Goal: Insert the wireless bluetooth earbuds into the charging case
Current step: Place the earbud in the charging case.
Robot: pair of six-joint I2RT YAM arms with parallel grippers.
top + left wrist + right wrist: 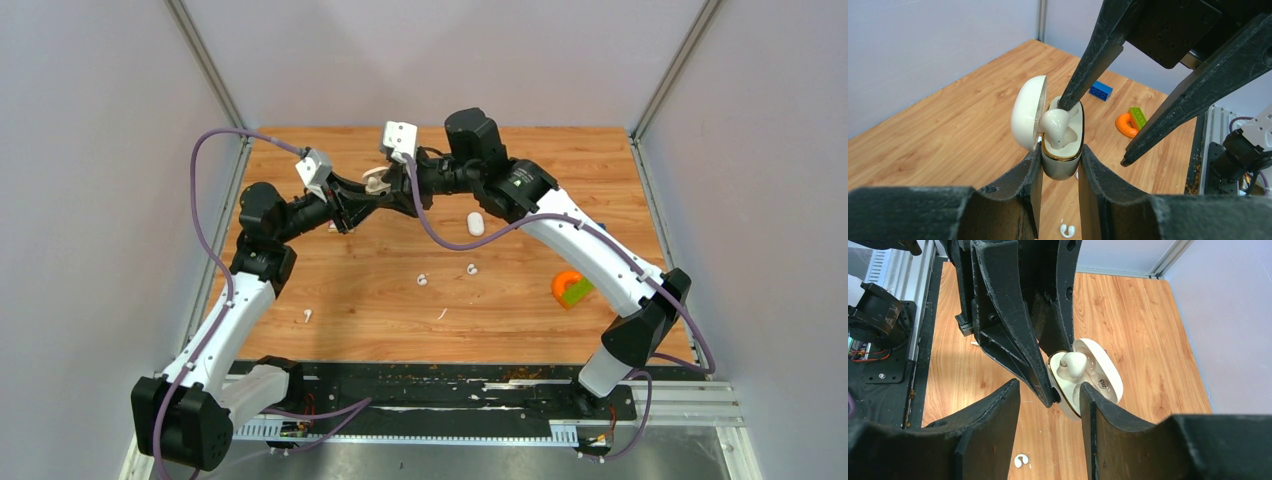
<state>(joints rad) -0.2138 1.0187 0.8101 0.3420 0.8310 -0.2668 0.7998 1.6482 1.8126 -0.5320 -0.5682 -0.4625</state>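
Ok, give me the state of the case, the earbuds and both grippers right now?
charging case: lid open, clamped upright.
earbud in case: resting in one well, looks not fully seated.
loose earbuds: lying on the table.
left gripper: shut on the charging case.
right gripper: open, one fingertip at that earbud.

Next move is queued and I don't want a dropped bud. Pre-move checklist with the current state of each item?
1. Grip: left gripper clamps the charging case, ok.
2. Access: lid open, ok.
3. Seating: earbud stands proud of the case, not ok.
4. Release: right gripper open, one finger on the earbud, ok.
5. Room: second socket free, ok.
6. Supply: another earbud loose on the table, ok.
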